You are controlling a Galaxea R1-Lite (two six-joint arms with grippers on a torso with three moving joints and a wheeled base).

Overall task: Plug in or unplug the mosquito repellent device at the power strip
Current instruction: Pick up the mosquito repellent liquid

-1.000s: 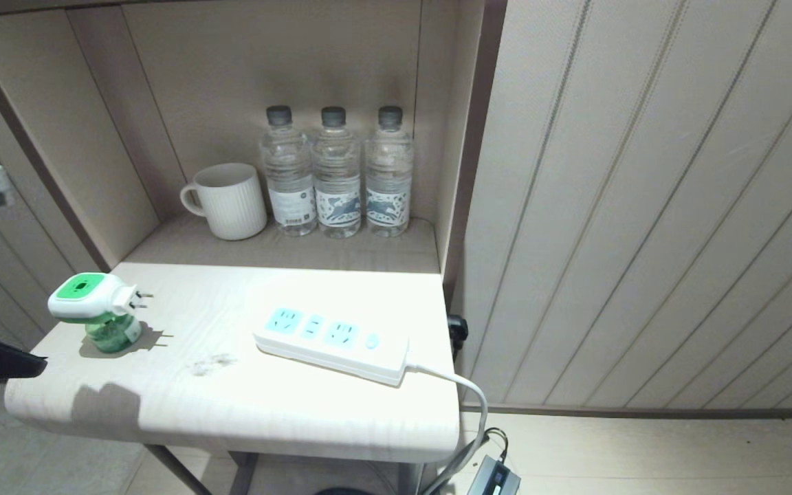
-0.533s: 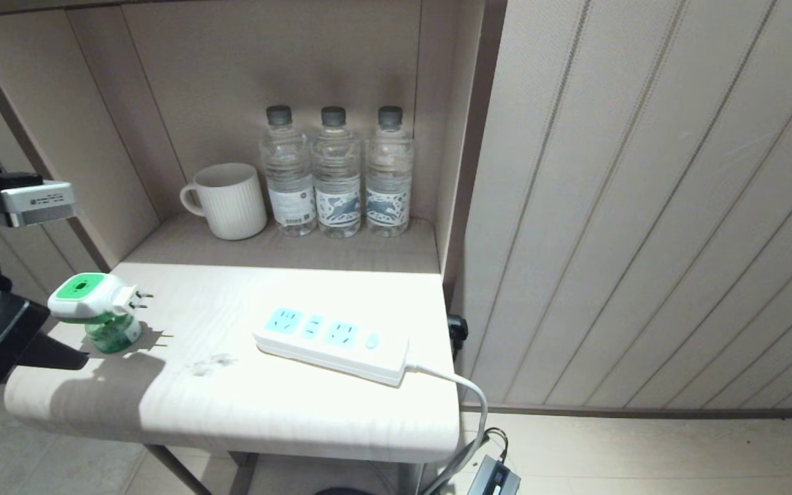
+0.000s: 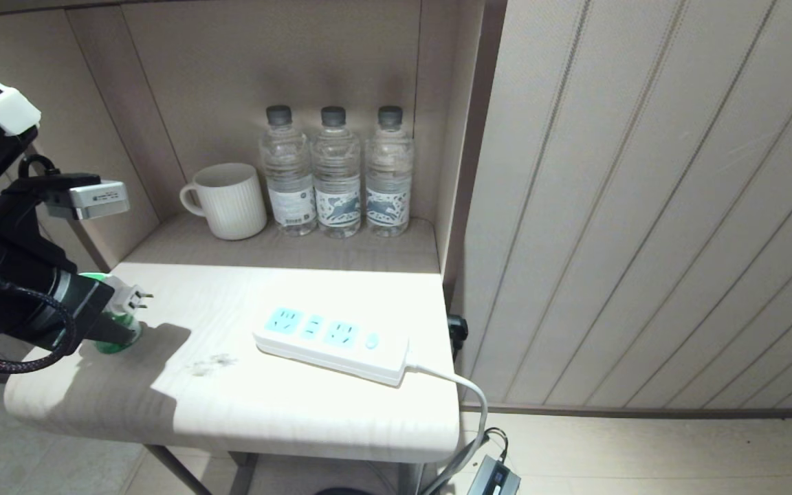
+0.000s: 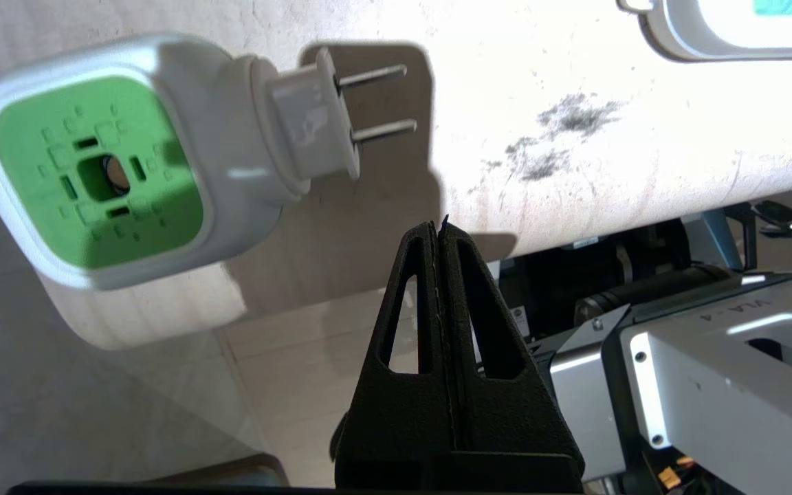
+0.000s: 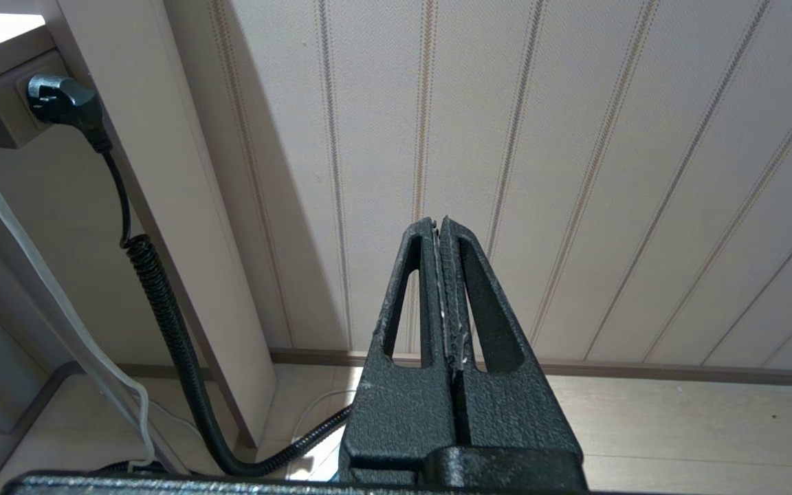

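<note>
Up at the left edge of the head view, the left arm covers most of the mosquito repellent device (image 3: 123,302), whose prongs point toward the power strip (image 3: 333,344) at centre. Next, the left wrist view shows the left gripper (image 4: 439,230) pressed together, empty, below the device's plug. Lastly, the right wrist view shows the right gripper (image 5: 441,227) closed, facing a panelled wall (image 5: 575,172).

L arm in at left edge, tool (image 4: 441,237) closed, empty. R tool (image 5: 441,230) closed, low, parked.
</note>
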